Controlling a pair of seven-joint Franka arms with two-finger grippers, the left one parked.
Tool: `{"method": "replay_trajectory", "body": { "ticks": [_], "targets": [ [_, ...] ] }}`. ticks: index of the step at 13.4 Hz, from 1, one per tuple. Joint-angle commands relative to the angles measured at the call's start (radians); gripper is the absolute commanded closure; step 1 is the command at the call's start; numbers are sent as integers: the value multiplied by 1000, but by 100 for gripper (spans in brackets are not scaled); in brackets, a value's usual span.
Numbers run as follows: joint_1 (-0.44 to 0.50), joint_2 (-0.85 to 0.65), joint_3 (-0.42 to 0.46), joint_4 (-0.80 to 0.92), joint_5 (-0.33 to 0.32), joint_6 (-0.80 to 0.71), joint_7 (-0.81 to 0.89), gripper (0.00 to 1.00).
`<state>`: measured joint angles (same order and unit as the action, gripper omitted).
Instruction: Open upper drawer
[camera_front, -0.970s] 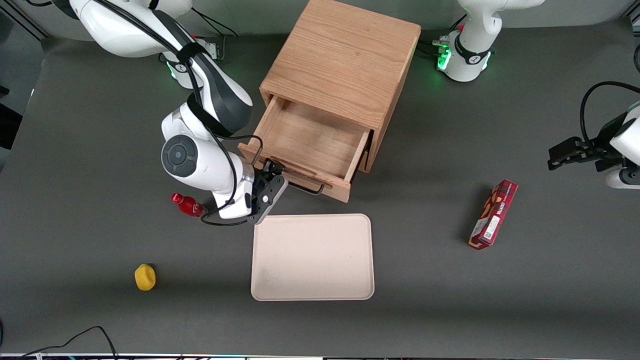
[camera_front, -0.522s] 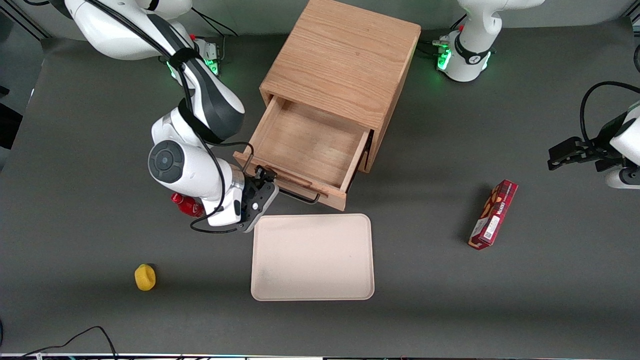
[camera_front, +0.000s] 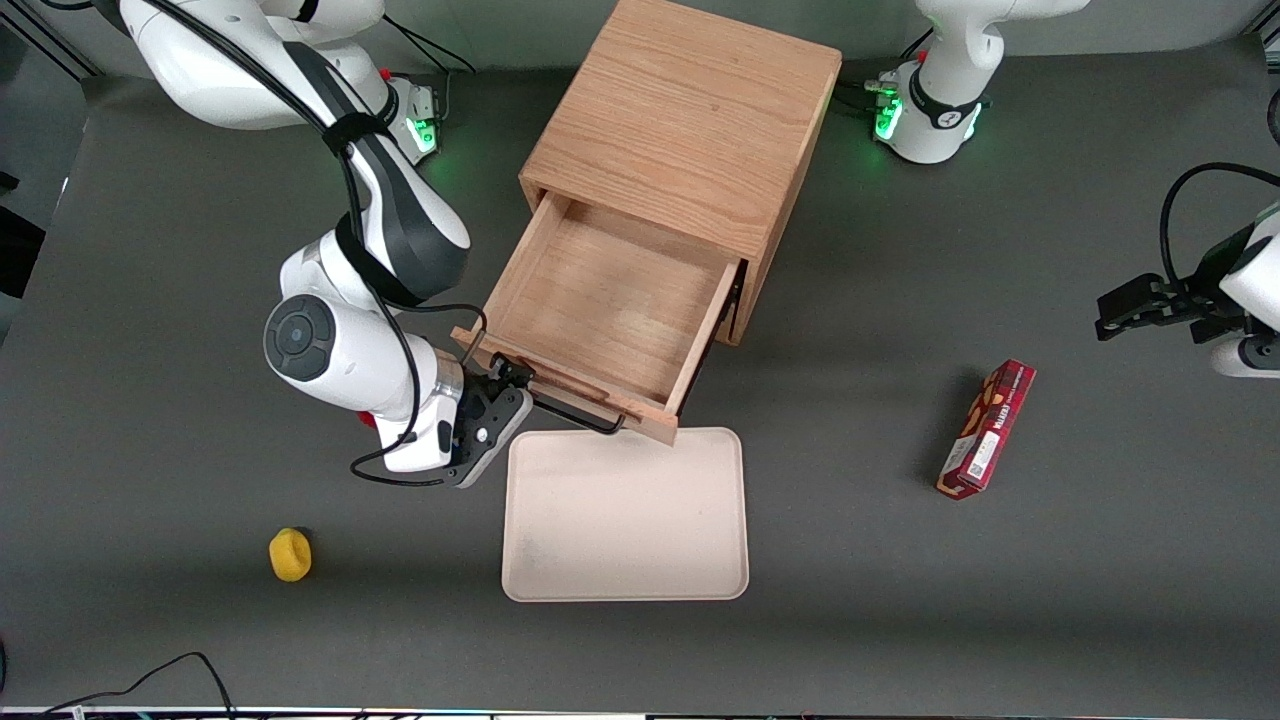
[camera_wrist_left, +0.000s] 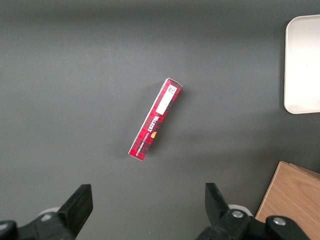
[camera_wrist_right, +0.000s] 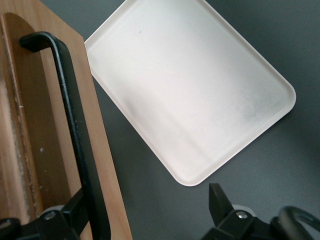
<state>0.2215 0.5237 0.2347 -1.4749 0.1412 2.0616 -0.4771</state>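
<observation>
- The gripper (camera_front: 506, 388) is being held at the working-arm end of the handle (camera_front: 572, 412), well above the table and just beside the tray (camera_front: 625, 560). In the right wrist view its fingers (camera_wrist_right: 74, 214) are being kept spread wide. The black bar is being caught against the inner face of one finger rather than pinched between the two.
- The handle (camera_wrist_right: 75, 125) is being carried on the front panel of the upper drawer (camera_front: 600, 310). The drawer is being shown drawn well out of the cabinet (camera_front: 690, 120), with its bare wooden floor exposed.
- The relation being relied on: the bar's long axis is being laid across the pull direction, and the drawer body is lying from the gripper toward the cabinet, farther from the front camera. Any further pull would therefore have to be directed along the drawer's slide, toward the tray.
- Little travel is judged to be remaining. The drawer's front is now being seen reaching over the tray's nearest edge.
- Against the frames a second and half a second ago, the drawer is being seen noticeably farther out. The gripper is being found nearer the front camera, and the gap to the tray is being closed.
</observation>
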Motion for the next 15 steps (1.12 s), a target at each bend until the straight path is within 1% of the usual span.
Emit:
{"method": "replay_trajectory", "body": {
  "ticks": [1,6,8,9,10,12,15],
  "targets": [
    [9,10,-20,30,17,-3,-31,0],
    [9,9,-31,41,47,-3,-28,0],
    [9,-7,-31,42,83,-8,-26,0],
    [4,-14,-31,45,87,-12,-28,0],
    [-1,-28,-31,63,103,-17,-28,0],
    [-8,-66,-32,71,184,-49,-29,0],
    [-33,-146,-34,73,181,-83,-28,0]
  ]
}}
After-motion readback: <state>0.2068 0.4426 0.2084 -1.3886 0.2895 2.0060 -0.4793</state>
